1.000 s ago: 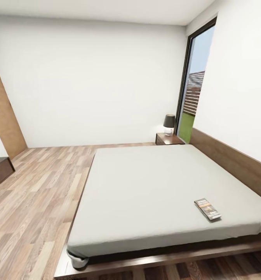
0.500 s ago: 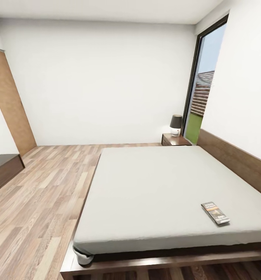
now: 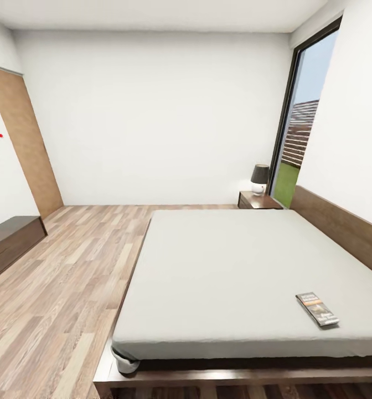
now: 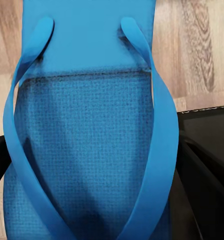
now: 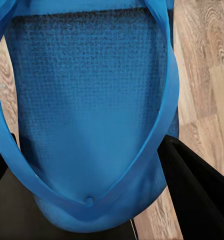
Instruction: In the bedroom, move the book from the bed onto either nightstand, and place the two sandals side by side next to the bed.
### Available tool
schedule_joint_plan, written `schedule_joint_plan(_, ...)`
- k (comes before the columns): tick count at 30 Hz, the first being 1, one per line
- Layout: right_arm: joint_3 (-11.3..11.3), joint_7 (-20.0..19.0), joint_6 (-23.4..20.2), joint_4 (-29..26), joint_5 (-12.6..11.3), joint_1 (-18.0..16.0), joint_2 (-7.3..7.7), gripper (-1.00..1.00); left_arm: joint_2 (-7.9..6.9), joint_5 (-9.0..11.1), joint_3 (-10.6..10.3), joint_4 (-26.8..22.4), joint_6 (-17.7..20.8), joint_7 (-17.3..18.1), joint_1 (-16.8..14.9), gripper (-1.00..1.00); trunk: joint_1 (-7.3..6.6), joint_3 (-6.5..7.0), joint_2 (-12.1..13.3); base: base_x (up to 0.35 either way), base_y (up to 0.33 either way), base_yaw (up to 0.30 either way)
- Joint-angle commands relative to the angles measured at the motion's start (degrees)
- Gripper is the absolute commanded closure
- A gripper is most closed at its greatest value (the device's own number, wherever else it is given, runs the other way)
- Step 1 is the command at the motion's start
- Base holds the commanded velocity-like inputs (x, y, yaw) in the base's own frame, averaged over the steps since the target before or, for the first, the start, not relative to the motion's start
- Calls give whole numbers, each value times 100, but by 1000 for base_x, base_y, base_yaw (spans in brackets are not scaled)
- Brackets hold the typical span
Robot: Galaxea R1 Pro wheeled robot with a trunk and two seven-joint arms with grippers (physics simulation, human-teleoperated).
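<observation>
While the thin dark paperback book (image 3: 317, 309) lies close to the near side edge of the low grey-mattressed bed (image 3: 225, 277), your two grippers each carry a bright blue flat sandal (image 4: 87, 150) (image 5: 87, 115) (black fingers (image 4: 204, 170) (image 5: 199, 185) flank them) – clenched, as far as you can see

Dark book (image 3: 317, 309) flat on grey bed (image 3: 230, 266)

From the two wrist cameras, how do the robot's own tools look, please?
Little of them shows. The left tool has black, smooth, matte fingers with straight angular edges. The right tool looks the same: plain black fingers, no markings or cables that I can make out.
</observation>
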State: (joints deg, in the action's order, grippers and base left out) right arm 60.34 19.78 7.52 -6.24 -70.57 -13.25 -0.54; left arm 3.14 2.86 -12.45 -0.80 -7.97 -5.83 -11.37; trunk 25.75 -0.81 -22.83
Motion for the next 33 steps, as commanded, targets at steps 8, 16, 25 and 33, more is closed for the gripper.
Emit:
schedule_joint_plan(8, 48, 30, 22, -9, -62, -2, 2, 100, 3, 31, -47, 10, -21, -24, -7, 100, 3, -9, -9, 0, 0, 191)
schedule_joint_plan(16, 48, 30, 22, -9, -62, -1, 2, 100, 3, 31, -47, 10, -21, -24, -6, 100, 3, -9, -9, 0, 0, 32)
schedule_joint_plan(25, 49, 27, 19, -7, -60, -2, 2, 100, 3, 31, -47, 10, -21, -24, -6, 100, 3, -9, -9, 0, 0, 3)
schedule_joint_plan(33, 56, 26, 19, 0, -46, 72, 22, 100, 3, 31, -48, 10, -21, -24, -6, 100, 3, -15, -9, 0, 0, 0)
